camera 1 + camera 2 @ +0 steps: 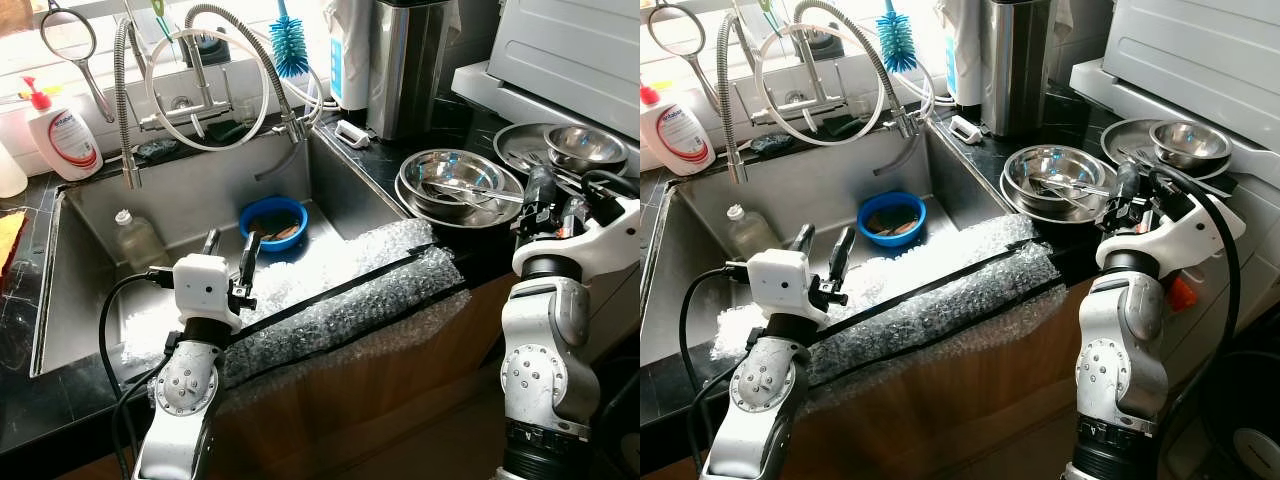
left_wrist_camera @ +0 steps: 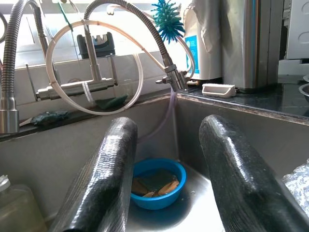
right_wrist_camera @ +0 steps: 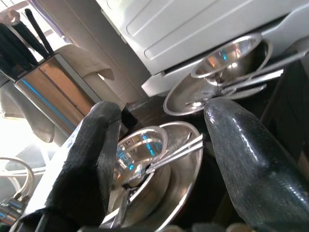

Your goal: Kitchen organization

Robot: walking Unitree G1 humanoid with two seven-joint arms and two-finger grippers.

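Note:
My left gripper (image 1: 229, 250) hangs open over the front of the steel sink (image 1: 90, 215), fingers pointing at a blue bowl (image 1: 272, 222) with brownish scraps on the sink floor. The bowl (image 2: 158, 181) lies beyond the gap between the fingers. My right gripper (image 1: 540, 188) stands open at the counter's right, just before stacked steel bowls (image 1: 458, 185) holding utensils. A steel plate with a smaller bowl (image 1: 583, 147) sits behind it. In the right wrist view the stacked bowls (image 3: 145, 159) show between the fingers.
Bubble wrap (image 1: 340, 295) drapes over the sink's front edge. A plastic bottle (image 1: 135, 238) stands in the sink. A coiled spring tap (image 1: 215, 85), blue brush (image 1: 290, 45), soap bottle (image 1: 60, 130), steel canister (image 1: 408, 65) and white appliance (image 1: 570, 50) line the back.

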